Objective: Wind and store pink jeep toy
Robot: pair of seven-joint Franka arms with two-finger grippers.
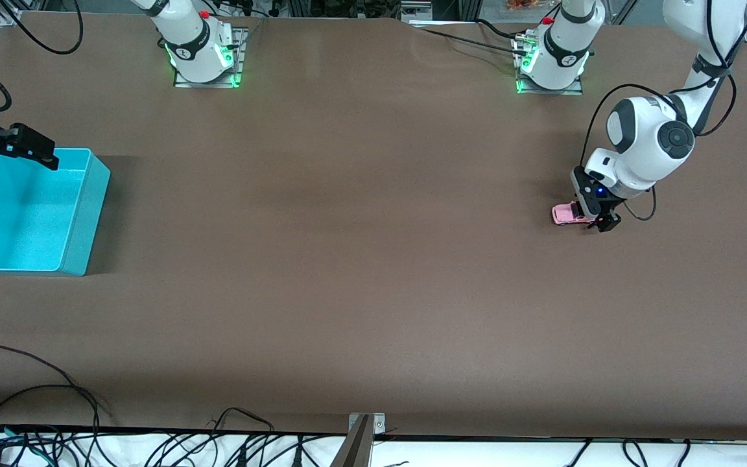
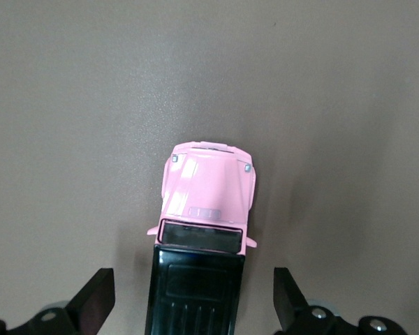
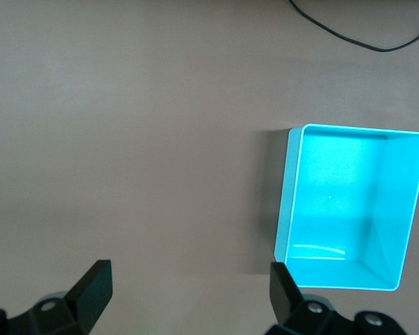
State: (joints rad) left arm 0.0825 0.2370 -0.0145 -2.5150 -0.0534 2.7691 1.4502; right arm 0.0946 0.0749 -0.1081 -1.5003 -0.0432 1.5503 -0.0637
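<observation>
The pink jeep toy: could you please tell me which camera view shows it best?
The left wrist view: the pink jeep toy fills the middle between the left gripper's open fingers. The front view shows only a small pink part beside that gripper; the right wrist view shows none of it.

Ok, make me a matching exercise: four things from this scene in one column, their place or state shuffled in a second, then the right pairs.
Things:
1. pink jeep toy
2. turquoise bin
3. left gripper
4. right gripper

Places or states:
A. open, over the bin's rim
B. open, down astride the toy
C. on the table, toward the left arm's end
D. empty, toward the right arm's end

Pairs: 1-C, 2-D, 3-B, 4-A
</observation>
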